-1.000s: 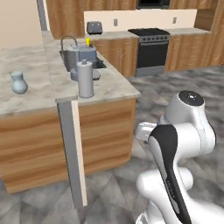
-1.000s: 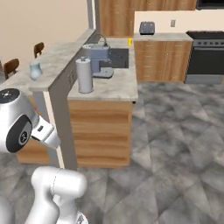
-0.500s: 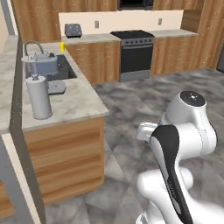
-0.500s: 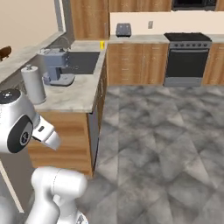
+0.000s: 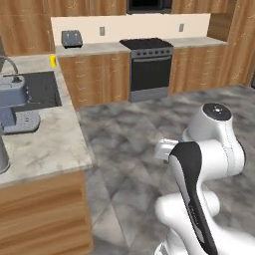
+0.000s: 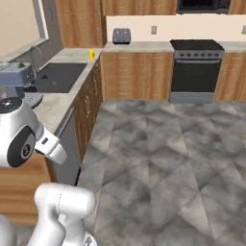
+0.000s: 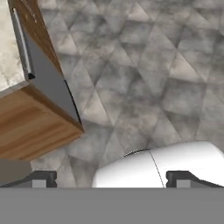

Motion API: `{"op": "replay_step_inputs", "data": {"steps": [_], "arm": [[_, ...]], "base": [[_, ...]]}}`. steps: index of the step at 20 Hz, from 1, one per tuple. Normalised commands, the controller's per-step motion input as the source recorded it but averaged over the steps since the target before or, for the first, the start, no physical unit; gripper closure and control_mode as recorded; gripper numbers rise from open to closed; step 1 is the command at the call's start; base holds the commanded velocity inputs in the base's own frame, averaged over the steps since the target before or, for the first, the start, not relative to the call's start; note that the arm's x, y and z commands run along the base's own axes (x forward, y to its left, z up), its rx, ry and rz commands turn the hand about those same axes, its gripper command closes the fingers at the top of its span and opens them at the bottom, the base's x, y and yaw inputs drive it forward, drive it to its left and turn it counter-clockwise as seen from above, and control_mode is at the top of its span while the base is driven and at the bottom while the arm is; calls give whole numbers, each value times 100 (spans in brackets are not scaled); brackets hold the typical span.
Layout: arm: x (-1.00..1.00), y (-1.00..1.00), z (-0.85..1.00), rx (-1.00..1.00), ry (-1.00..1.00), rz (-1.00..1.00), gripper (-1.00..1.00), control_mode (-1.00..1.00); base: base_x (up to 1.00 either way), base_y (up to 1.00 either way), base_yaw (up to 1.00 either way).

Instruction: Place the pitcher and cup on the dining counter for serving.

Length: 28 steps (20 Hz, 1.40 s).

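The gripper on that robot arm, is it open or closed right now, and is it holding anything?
Open and empty. In the hand view the gripper has its two dark fingertips far apart at the bottom, with nothing gripped between them.

The marbled worktop [image 5: 47,149] is off to the arm's left. A black sink [image 5: 37,89] is set into it, and a grey machine [image 5: 12,107] stands by the sink. A small yellow cup stands just beyond the sink, and farther off, the back counter [image 6: 137,46] holds a grey toaster [image 6: 121,35]. Grey stone floor [image 7: 144,78] lies under the hand.
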Motion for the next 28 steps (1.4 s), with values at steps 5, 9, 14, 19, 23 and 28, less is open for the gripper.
{"op": "replay_step_inputs", "data": {"steps": [5, 9, 14, 19, 23, 28], "arm": [[0, 0, 0, 0, 0, 0, -100, 100], [0, 0, 0, 0, 0, 0, -100, 100], [0, 0, 0, 0, 0, 0, -100, 100], [0, 0, 0, 0, 0, 0, -100, 100], [0, 0, 0, 0, 0, 0, -100, 100], [0, 0, 0, 0, 0, 0, -100, 100]], "base": [[95, -100, 18], [100, -81, 8], [100, -71, 7], [100, -59, 13], [100, -44, 30], [100, -22, 37]]}}
